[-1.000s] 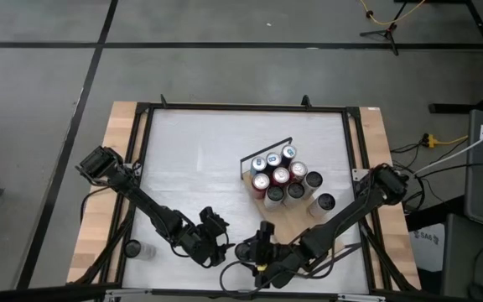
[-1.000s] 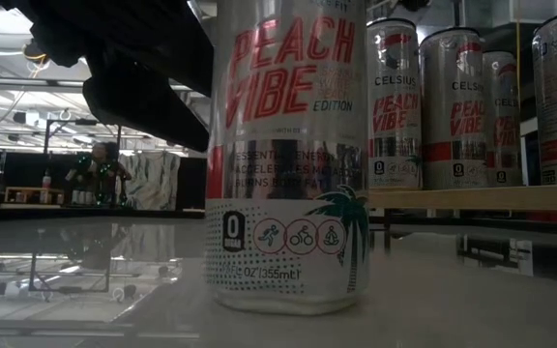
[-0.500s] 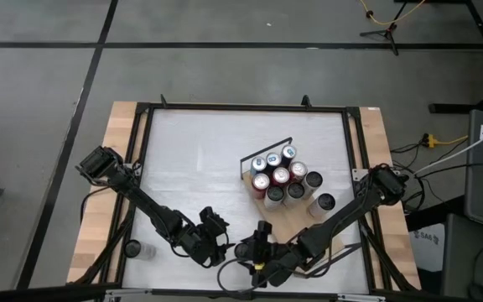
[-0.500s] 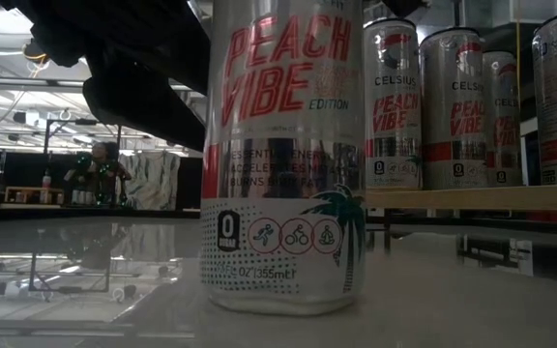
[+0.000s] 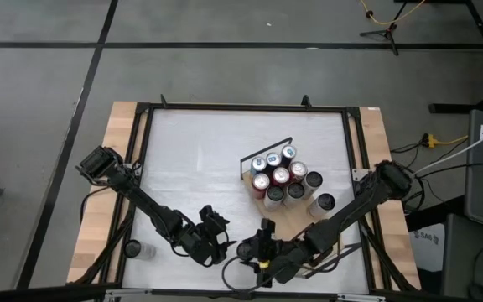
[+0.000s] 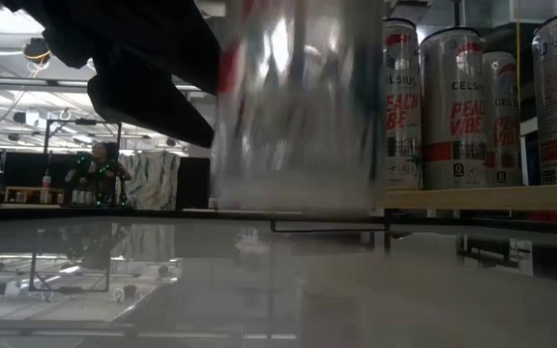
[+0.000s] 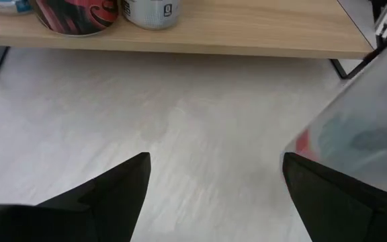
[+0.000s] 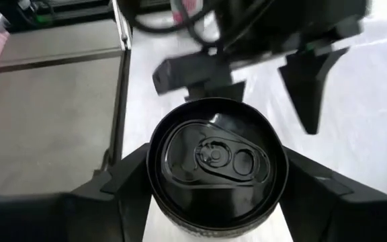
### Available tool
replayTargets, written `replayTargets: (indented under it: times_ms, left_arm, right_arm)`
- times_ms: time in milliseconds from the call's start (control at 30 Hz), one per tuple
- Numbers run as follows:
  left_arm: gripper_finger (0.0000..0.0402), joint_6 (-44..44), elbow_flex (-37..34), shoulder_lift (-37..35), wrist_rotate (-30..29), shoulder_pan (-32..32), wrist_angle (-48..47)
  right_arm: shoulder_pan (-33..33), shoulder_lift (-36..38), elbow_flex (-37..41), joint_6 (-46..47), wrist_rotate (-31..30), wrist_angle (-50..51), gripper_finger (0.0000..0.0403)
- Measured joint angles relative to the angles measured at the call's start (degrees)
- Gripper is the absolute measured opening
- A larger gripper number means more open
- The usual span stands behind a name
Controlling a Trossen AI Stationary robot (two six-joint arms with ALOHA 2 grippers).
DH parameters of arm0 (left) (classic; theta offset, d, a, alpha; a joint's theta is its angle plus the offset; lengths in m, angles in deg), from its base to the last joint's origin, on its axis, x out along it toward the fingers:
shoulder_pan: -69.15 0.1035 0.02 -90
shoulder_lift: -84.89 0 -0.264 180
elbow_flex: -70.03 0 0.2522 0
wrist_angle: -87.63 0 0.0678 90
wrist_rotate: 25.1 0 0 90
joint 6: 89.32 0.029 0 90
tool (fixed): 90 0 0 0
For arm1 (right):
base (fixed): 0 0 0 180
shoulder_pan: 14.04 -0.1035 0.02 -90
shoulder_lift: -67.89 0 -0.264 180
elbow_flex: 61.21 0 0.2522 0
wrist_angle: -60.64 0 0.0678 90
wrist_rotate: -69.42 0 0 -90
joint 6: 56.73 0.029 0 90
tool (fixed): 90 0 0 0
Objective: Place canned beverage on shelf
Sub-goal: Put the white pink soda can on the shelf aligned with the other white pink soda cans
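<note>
The right claw (image 8: 210, 202) grips the can (image 8: 210, 158) just off the tabletop (image 5: 191, 159), near the shelf (image 5: 296, 220). Keep it upright and clear the shelf edge. The left claw (image 7: 213, 195) hangs open nearby.

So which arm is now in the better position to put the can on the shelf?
The right. Its gripper is shut on the can, which the low view shows off the table, and the shelf lies on its side. The left gripper is open and empty.
</note>
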Motion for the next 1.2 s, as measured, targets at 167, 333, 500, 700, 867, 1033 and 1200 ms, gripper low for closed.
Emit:
replayTargets:
  times_ms: [167,333,500,700,867,1033,1200]
  left_arm:
    - [0.0332,0.00,0.00,0.00,-0.57,0.21,-0.02]
    - [0.0332,0.01,0.00,0.00,-0.69,0.91,-0.02]
    - [0.0332,-0.01,0.00,0.00,-0.69,1.93,-0.02]
    - [0.0332,-0.03,0.00,0.00,-0.73,3.24,-0.01]
    - [0.0332,-0.02,0.00,0.00,-0.75,4.57,-0.01]
    - [0.0332,-0.29,0.00,0.00,-0.77,5.94,0.00]
    - [0.0332,-0.46,0.00,0.00,-0.78,7.65,0.00]
  right_arm:
    - [0.04,4.38,-0.04,-0.03,1.58,5.03,0.0244]
    - [0.01,10.01,-0.04,-0.04,3.25,8.98,0.0246]
    - [-0.03,15.43,-0.07,-0.22,4.74,14.05,0.0245]
    - [-0.03,21.79,-0.09,-2.50,5.55,19.83,0.0245]
    - [-0.03,26.05,-0.09,-3.44,6.80,27.78,0.0245]
    - [-1.43,29.34,-0.09,-4.04,7.82,36.50,0.0244]
    - [-4.89,32.56,1.33,-2.94,4.83,40.44,0.0244]
